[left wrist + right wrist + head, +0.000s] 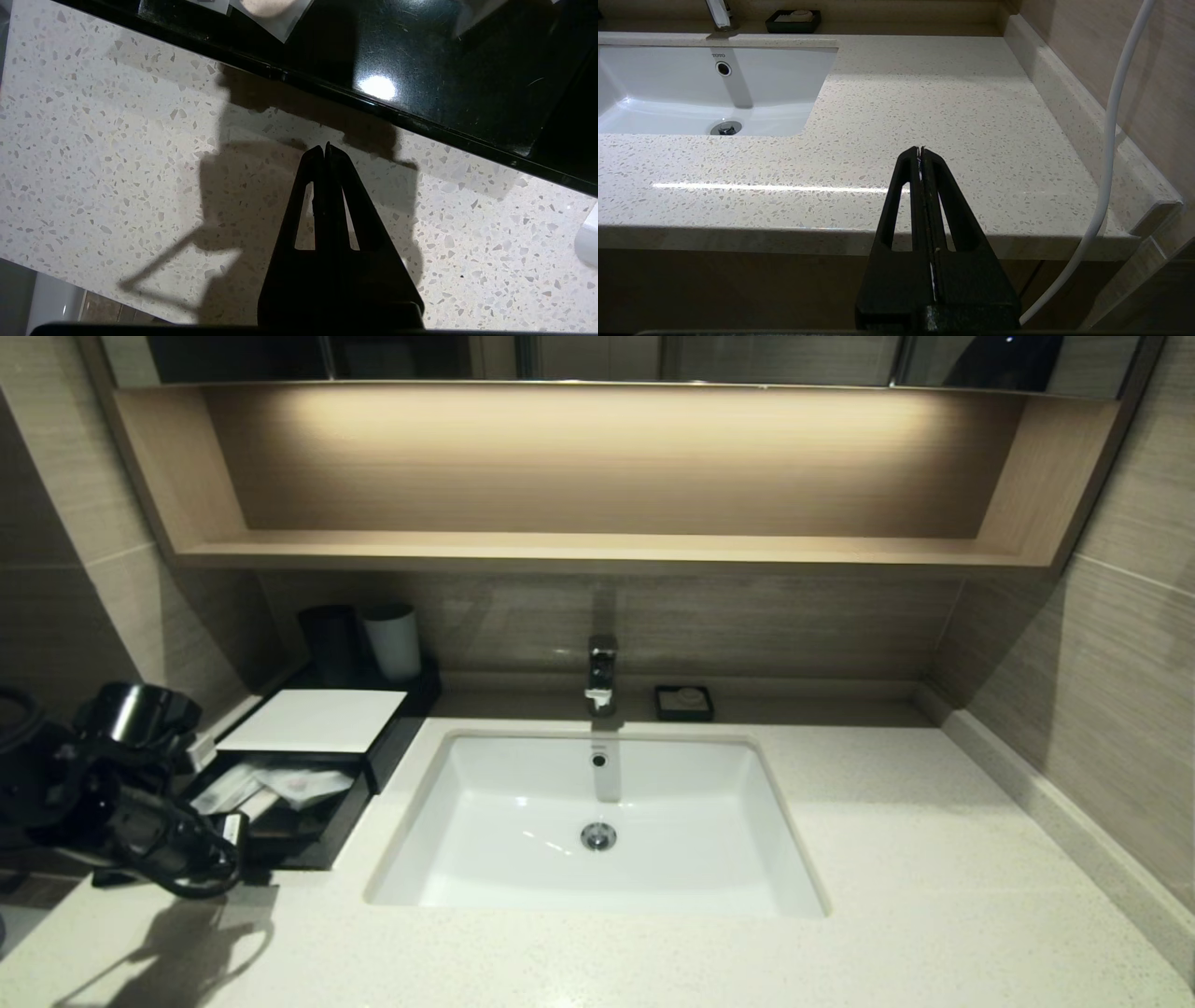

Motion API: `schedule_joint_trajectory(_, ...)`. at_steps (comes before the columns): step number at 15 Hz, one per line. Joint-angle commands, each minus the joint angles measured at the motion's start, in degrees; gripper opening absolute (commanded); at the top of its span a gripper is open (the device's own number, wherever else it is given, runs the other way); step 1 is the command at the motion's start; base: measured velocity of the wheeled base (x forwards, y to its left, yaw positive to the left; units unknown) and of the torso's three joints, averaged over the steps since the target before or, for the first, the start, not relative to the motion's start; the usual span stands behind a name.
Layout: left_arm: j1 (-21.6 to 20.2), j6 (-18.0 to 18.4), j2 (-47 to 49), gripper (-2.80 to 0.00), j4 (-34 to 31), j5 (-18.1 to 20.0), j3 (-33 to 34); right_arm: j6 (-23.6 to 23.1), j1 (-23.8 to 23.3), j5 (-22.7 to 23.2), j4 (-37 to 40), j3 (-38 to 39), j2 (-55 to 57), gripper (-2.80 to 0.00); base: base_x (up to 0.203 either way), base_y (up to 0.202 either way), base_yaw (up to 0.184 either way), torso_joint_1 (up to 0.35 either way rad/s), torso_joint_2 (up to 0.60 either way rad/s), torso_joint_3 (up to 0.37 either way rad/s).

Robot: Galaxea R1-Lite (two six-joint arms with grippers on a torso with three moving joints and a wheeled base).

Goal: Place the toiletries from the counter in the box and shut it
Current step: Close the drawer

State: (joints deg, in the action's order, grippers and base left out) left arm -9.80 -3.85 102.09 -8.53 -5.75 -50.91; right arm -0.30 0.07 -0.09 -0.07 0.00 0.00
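Observation:
The black box (387, 733) with its white top panel (317, 719) stands at the counter's (934, 859) back left. Its drawer (322, 835) is pulled out toward me. Clear-wrapped toiletries (280, 784) lie inside it, and a packet corner (273, 16) shows past the drawer's glossy front rim (327, 91). My left arm (131, 803) hangs beside the drawer. Its gripper (325, 148) is shut and empty, over bare counter just in front of that rim. The right gripper (920, 150) is shut and empty, low at the counter's front right edge.
A white sink (597, 803) with a chrome faucet (602, 672) fills the middle. A small black dish (683, 702) sits behind it. A dark cup (329, 639) and a white cup (392, 639) stand behind the box. A wooden shelf (597, 546) runs overhead. A white cable (1111, 140) hangs at right.

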Motion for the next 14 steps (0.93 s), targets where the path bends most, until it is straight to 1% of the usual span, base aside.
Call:
schedule_joint_trajectory(1, -0.04, -0.04, 1.41, -2.80, 0.10, -0.02, -0.67, -0.03, 0.01, 0.00, -0.01, 0.09, 0.00, -2.80, 0.000, 0.000, 0.000, 0.000, 0.00, 0.000)
schedule_joint_trajectory(8, -0.04, -0.45, 3.82, -2.80, 0.36, -0.05, -3.23, 0.02, 0.01, 0.00, -0.01, 0.09, 0.00, -2.80, 0.000, 0.000, 0.000, 0.000, 0.00, 0.000)
schedule_joint_trajectory(14, 0.04, -0.45, 5.17, -2.80, 1.33, -0.05, -3.76, 0.04, 0.01, 0.00, -0.01, 0.09, 0.00, -2.80, 0.000, 0.000, 0.000, 0.000, 0.00, 0.000)
